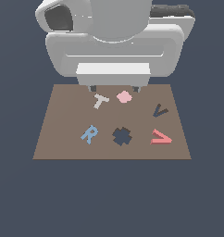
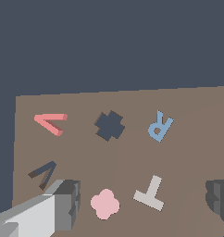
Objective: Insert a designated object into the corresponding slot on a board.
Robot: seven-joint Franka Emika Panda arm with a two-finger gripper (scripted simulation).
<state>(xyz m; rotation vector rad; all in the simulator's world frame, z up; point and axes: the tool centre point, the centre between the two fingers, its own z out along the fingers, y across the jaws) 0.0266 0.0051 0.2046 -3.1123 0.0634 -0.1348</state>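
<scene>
Red V lies flat on the board, on the exterior view's right, near the front edge. It is not yet in the slot, which sits just behind it and apart from it. V points sideways; slot's arms stand at another angle, so a turn looks needed before seating.

End effector hangs over the board's far edge, above the T and pink blob, well apart from the V. Fingers spread wide, nothing between them.

Handling, as judged: small, thin, rigid block, light; no give, not fragile. Two slim arms meeting at a tip. Best hold seems to be across one arm near the tip, or pinching both arms where they converge. Low profile leaves little side face, so a shallow grip may slip or twist.

Also on board: blue R, lobed hole.
</scene>
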